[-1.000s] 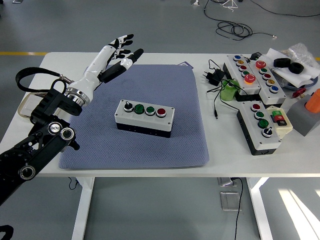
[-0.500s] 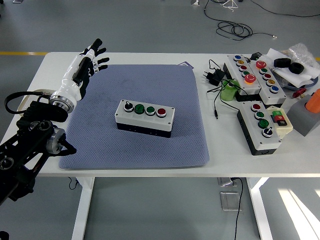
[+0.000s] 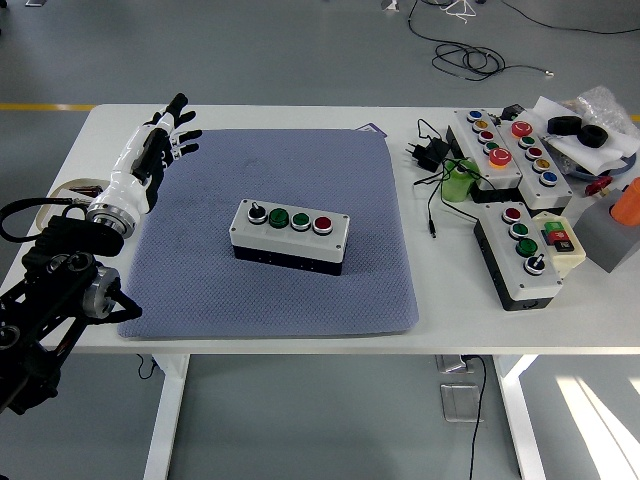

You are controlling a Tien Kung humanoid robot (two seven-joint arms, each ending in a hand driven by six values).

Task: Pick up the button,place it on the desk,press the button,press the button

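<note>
Left hand (image 3: 150, 150) raised, fingers (image 3: 178, 104) seemingly spread

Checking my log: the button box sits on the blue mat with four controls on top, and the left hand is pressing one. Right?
Not quite. In the head view the left hand is open at the mat's far left corner, well away from the button box. The rest is right.

Only 1 view is showing, the head view, so no second view is sharing any part of the scene. The camera is sitting high on the robot's side and is looking forward and down across the counter (image 3: 250, 118). It is standing far enough back that the counter's near edge and the legs below are showing, while the grey floor (image 3: 300, 50) is filling the far strip beyond it.
</note>
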